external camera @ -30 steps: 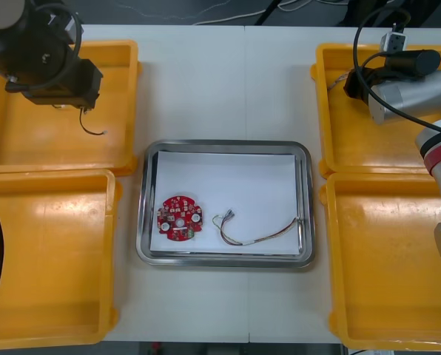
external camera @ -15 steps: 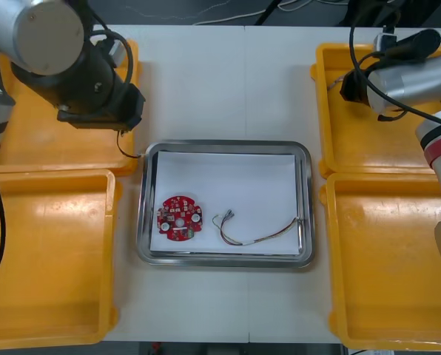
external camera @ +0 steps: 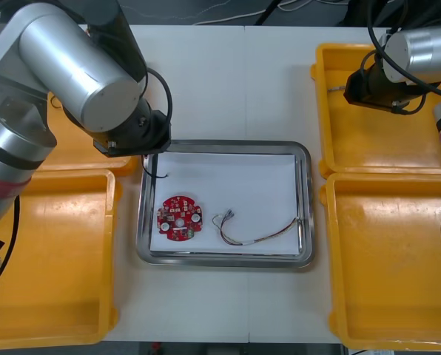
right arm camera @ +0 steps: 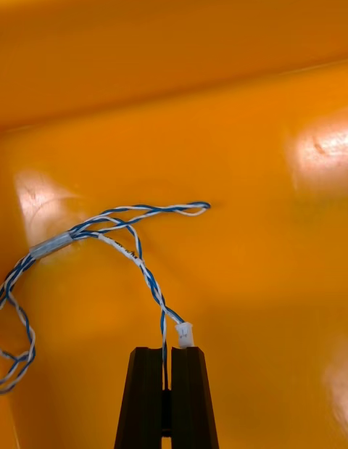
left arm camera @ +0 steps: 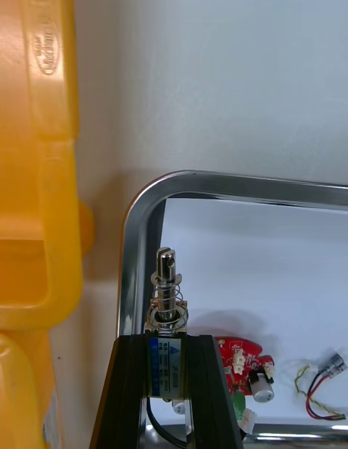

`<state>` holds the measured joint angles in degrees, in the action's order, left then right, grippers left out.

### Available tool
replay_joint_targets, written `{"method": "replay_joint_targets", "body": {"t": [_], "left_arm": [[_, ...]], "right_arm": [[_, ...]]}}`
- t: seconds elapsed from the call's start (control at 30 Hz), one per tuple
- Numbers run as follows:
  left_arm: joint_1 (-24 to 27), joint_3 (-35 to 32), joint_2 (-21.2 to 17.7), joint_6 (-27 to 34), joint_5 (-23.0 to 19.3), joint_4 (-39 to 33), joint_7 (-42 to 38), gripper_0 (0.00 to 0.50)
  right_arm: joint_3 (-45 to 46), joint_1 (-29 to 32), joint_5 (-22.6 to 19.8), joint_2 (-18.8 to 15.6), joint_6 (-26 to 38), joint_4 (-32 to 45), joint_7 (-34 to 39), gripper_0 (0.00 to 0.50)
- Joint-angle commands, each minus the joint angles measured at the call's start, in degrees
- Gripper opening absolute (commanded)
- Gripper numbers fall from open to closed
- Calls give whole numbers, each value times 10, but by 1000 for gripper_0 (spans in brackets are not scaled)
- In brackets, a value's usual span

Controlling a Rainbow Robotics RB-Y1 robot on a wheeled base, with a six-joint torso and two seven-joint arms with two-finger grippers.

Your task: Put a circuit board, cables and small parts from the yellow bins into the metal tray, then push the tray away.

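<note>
My left claw [left arm camera: 167, 342] and right claw [right arm camera: 167, 356] each have something in their grip.

The left claw's black fingers are narrowed on a small metal part with a spring and a blue label [left arm camera: 167, 286]. It stands upright between them and pokes past their tips. Just under and ahead of that claw curves a corner of the shiny metal tray with a white inside [left arm camera: 134, 224]. Deeper in lie the round red circuit board [external camera: 179, 218] and, beyond it, the red and yellow cable [external camera: 256, 235]. Across the table my right claw is over a yellow bin [external camera: 346, 140]. It is pinched thin on the twisted blue and white cable [right arm camera: 123, 228] beside its white plug.
</note>
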<state>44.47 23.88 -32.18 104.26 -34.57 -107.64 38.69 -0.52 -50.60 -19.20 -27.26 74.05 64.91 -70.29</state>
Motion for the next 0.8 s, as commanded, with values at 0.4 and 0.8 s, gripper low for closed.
{"method": "replay_joint_targets", "body": {"t": [0.4,0.8], "left_arm": [[-31,83,18,-122,55,11,-16,0],[-39,130,30,-204,98,67,-20,0]], "right_arm": [[67,71,-73,-60,167,199,-67,0],[112,131,-124,-92,198,247,-121,0]]}}
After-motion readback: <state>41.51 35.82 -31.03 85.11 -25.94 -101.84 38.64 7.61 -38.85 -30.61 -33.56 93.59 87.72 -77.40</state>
